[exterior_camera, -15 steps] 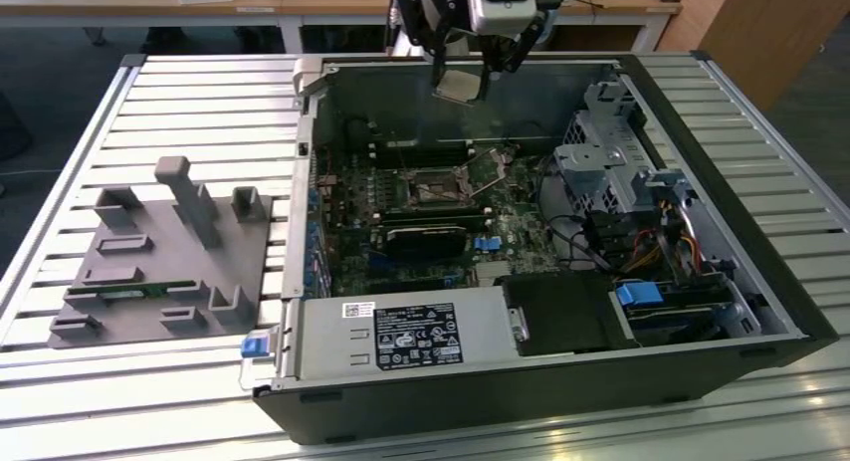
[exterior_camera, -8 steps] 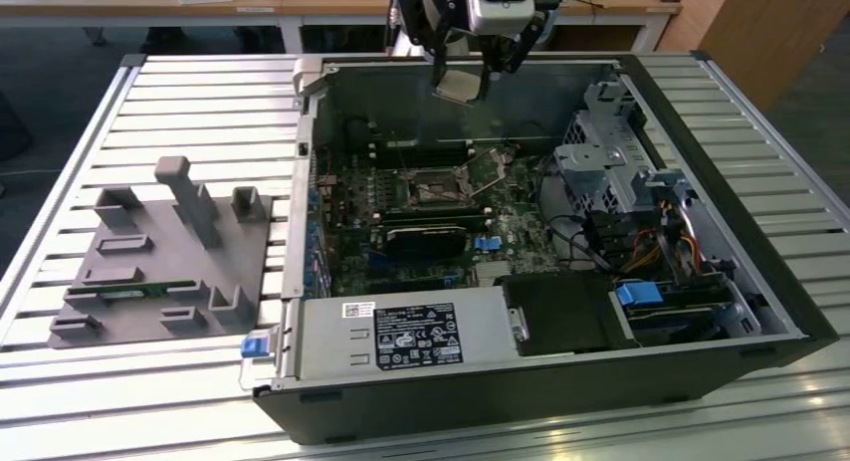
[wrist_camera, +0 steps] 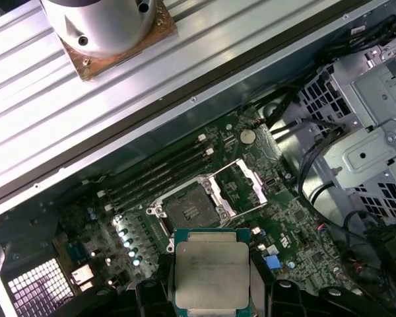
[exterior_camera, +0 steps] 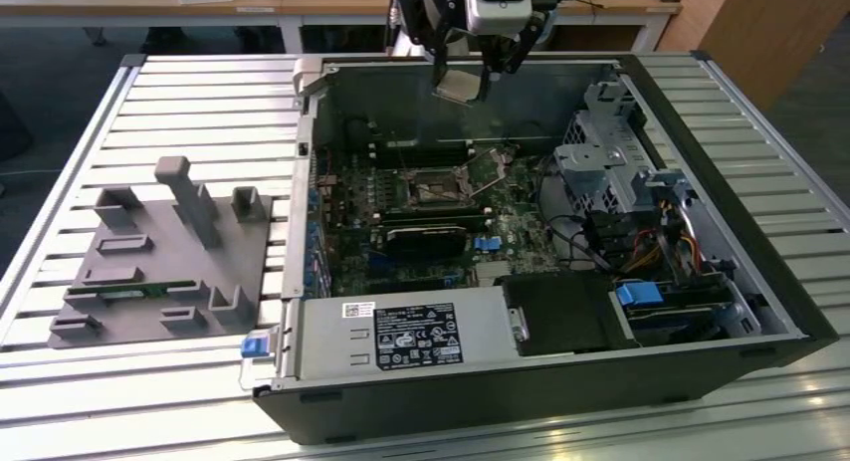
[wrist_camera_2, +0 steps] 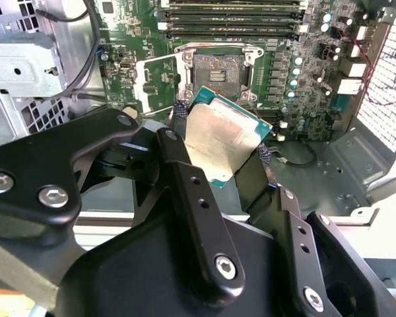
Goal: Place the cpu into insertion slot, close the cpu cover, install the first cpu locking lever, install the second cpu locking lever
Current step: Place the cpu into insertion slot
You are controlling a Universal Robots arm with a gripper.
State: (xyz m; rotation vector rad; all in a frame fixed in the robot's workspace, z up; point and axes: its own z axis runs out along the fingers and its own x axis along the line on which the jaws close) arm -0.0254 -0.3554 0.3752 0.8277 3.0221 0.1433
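above the far wall of the open computer case (exterior_camera: pixel 531 381), as the exterior view shows it, the gripper (exterior_camera: pixel 468 75) hangs with its two black fingers (wrist_camera_2: pixel 185 191) clamped on opposite edges of the cpu (wrist_camera_2: pixel 221 142). the chip is held clear of the board and slightly tilted, and its dull silver-grey top shows in both wrist views. it touches only the finger pads. below it, on the green motherboard (wrist_camera_2: pixel 310 92), the insertion slot (wrist_camera_2: pixel 218 66) lies uncovered, a dark square with a thin metal rim, well apart from the chip. the cpu cover (wrist_camera_2: pixel 160 82) is swung open and lies back just beside the slot, with the board showing through its square window. long black memory slots (wrist_camera_2: pixel 234 16) run along another side of the slot. the case rests on a slatted metal table (exterior_camera: pixel 199 113). a grey fixture (exterior_camera: pixel 159 252) stands on the table to the exterior view's left of the case, far from the arm. a labelled power supply box (exterior_camera: pixel 398 337) fills the near end of the case.
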